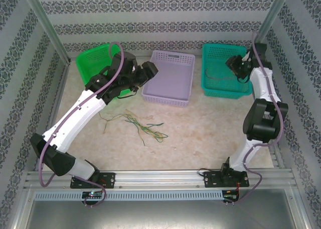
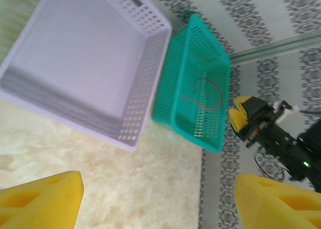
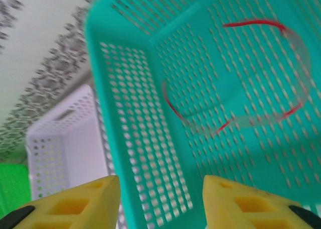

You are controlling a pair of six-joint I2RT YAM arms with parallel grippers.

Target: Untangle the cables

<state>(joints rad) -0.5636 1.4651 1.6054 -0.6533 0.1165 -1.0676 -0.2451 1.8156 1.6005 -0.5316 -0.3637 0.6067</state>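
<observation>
Cables (image 1: pixel 142 126) tangled mid-tabletop (image 1: pixel 210 123). Green basket (image 1: pixel 88 61), lavender basket (image 1: pixel 170 81) and teal basket (image 1: pixel 225 91) along the back. Left gripper (image 1: pixel 153 68) high above the lavender basket, right gripper (image 1: pixel 242 70) over the teal basket.

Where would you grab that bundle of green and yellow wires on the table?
Probably one loose end at the left of the wire bundle, pinched from above: the wires lie flat on the table, and that strand strays clear of the knot.
</observation>
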